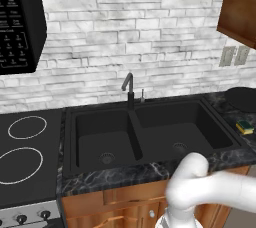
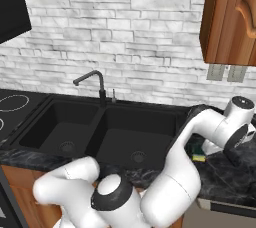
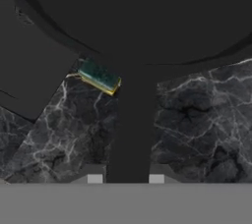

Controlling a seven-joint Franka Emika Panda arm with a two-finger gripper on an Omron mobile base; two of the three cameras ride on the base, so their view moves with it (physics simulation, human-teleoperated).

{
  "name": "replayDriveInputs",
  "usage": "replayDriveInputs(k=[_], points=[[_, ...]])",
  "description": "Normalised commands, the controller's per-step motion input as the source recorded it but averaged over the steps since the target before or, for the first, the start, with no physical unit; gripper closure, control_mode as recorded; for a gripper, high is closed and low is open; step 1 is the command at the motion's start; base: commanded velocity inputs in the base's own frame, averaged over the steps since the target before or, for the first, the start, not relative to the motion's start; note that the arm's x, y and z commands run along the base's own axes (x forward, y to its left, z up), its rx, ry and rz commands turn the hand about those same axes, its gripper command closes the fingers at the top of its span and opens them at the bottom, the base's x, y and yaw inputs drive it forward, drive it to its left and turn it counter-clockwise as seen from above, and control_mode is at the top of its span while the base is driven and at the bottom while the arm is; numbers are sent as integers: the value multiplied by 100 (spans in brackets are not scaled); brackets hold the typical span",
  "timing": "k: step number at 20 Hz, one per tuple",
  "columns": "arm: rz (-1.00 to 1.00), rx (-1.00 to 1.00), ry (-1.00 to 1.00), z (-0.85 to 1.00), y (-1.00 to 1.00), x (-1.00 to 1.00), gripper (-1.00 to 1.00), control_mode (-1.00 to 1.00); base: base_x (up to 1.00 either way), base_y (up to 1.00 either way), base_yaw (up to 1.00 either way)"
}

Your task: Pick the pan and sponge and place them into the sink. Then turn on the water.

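Observation:
The matte black pan (image 3: pixel 142 16) lies on the marble counter right of the sink, seen small at the far right in the left base view (image 1: pixel 242 99). Its handle runs straight down between my fingertips. My gripper (image 3: pixel 125 179) is shut on that handle, one finger on each side. The yellow sponge (image 3: pixel 100 76) with a green top rests on the counter just left of the handle, between pan and sink edge (image 1: pixel 245 127) (image 2: pixel 198 157). The black double-basin sink (image 1: pixel 105 132) (image 2: pixel 135 132) is dry, and no water runs from the curved faucet (image 1: pixel 129 89) (image 2: pixel 95 79).
A black stovetop with white-ringed burners (image 1: pixel 27 144) sits left of the sink. A microwave (image 1: pixel 17 22) hangs upper left, and a wooden cabinet (image 2: pixel 232 17) upper right. Outlets (image 2: pixel 225 73) are on the brick wall behind the pan. My arm stretches across the counter front.

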Motion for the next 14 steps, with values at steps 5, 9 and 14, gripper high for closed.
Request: replayDriveInputs(k=[5,9,14], points=[[-1,-10,-3,11,50,-16,100,-100,0,0,0],[0,-5,2,11,60,-6,100,-100,0,0,0],[-1,-3,1,5,59,-7,100,-100,0,0,0]])
